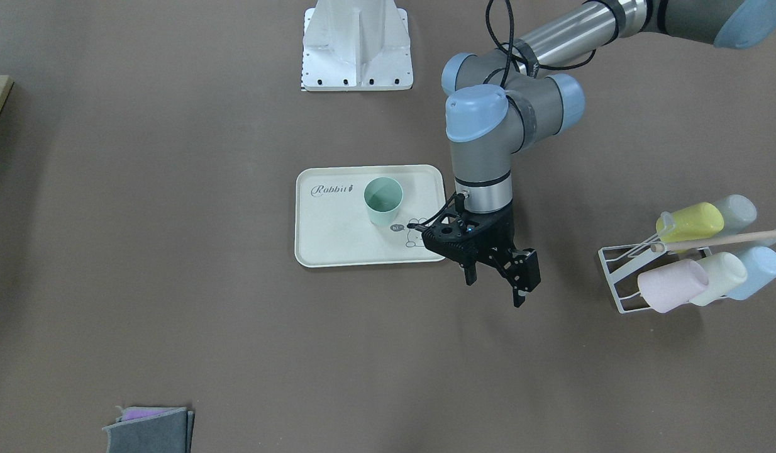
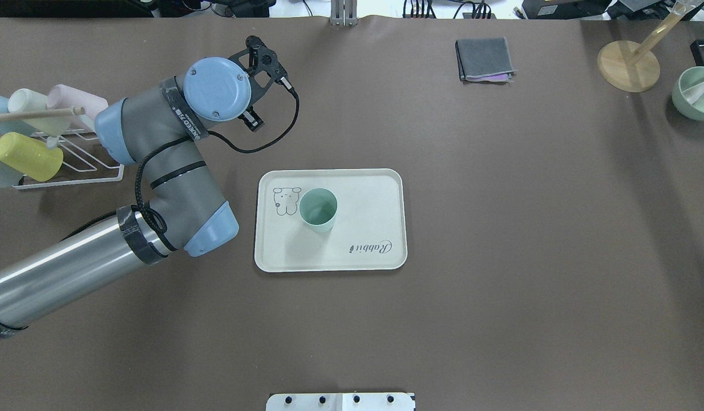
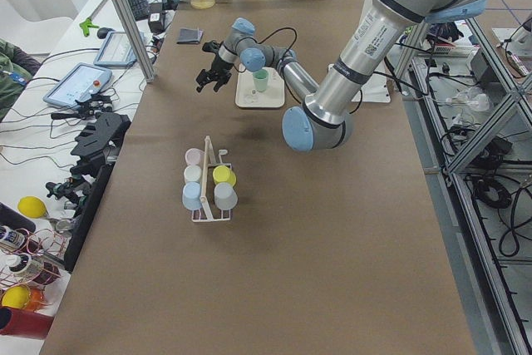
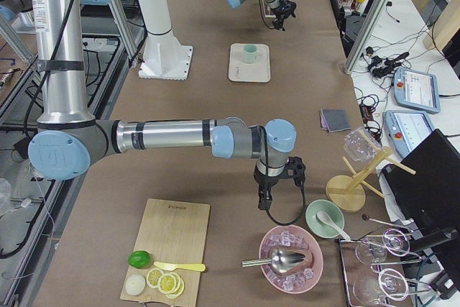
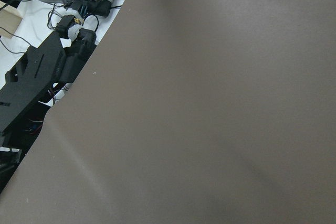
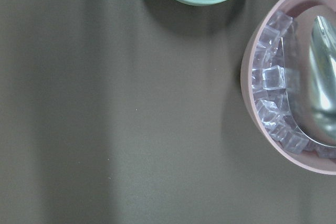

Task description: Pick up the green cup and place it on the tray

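The cup (image 1: 383,200) stands upright on the tray (image 1: 338,245), rightward and toward the robot from the nearer left jaws, which hang spread and empty over the worktop (image 1: 174,251); the right jaws are open and empty too.

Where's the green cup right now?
The mint-green plastic cup stands upright on the cream rectangular tray, beside its bunny drawing, just left of centre in the overhead view.
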Robot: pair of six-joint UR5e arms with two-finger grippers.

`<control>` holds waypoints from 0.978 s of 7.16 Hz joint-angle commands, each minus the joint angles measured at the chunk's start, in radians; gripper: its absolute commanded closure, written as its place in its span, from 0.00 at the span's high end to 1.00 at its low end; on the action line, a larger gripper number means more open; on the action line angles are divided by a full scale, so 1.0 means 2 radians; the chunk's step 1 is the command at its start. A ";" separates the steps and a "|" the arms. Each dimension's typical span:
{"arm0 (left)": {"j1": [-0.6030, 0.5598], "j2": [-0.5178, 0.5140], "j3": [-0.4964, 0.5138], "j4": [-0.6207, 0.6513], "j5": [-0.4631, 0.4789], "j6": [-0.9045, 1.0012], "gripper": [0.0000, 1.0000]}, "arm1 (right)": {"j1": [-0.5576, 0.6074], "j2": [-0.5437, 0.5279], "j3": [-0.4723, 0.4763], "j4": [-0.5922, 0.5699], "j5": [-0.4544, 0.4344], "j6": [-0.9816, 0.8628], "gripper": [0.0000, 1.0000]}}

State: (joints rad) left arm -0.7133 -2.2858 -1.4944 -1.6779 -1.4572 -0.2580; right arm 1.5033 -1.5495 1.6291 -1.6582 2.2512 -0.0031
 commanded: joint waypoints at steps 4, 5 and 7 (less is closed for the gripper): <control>-0.145 0.065 -0.040 0.011 -0.258 -0.009 0.99 | -0.009 0.015 0.018 -0.088 0.002 -0.001 1.00; -0.190 0.092 -0.040 0.011 -0.319 -0.009 0.99 | -0.009 0.013 0.018 -0.090 0.003 -0.001 1.00; -0.283 0.150 -0.051 0.016 -0.440 -0.009 0.99 | -0.009 0.011 0.018 -0.090 0.006 -0.001 1.00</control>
State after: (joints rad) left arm -1.1708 -2.0574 -1.5839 -1.6526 -2.1870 -0.2759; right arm 1.4856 -1.5268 1.6650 -1.8342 2.2603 -0.0046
